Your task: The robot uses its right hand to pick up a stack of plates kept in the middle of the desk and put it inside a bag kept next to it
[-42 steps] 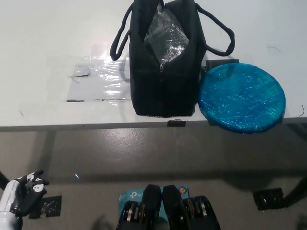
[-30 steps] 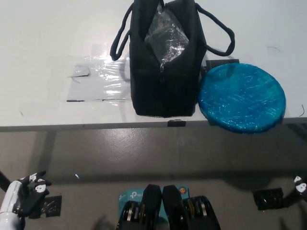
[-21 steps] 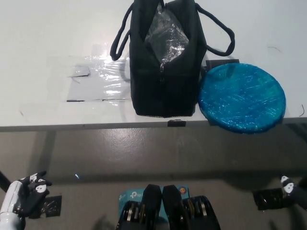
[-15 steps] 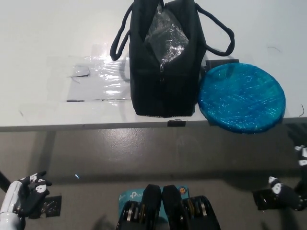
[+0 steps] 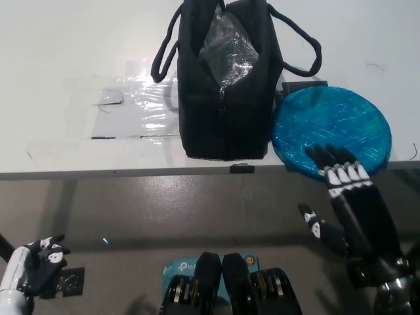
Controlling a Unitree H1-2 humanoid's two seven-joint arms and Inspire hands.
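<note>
A stack of blue plates wrapped in shiny film lies on the white desk at the right, close to its front edge. Just left of it stands a black bag, open at the top, with clear plastic inside and two rope handles. My black right hand is open with fingers spread. Its fingertips overlap the near rim of the plates, while the palm hangs in front of the desk edge. My white left hand rests low at the bottom left, below the desk.
Clear tape patches shine on the desk left of the bag. A small black tab sits at the desk's front edge. A dark block lies behind the plates. Grey floor shows below the desk.
My right hand has risen from the bottom right corner up to the desk edge, spreading its fingers over the near rim of the plates. The left hand, bag and plates have not moved.
</note>
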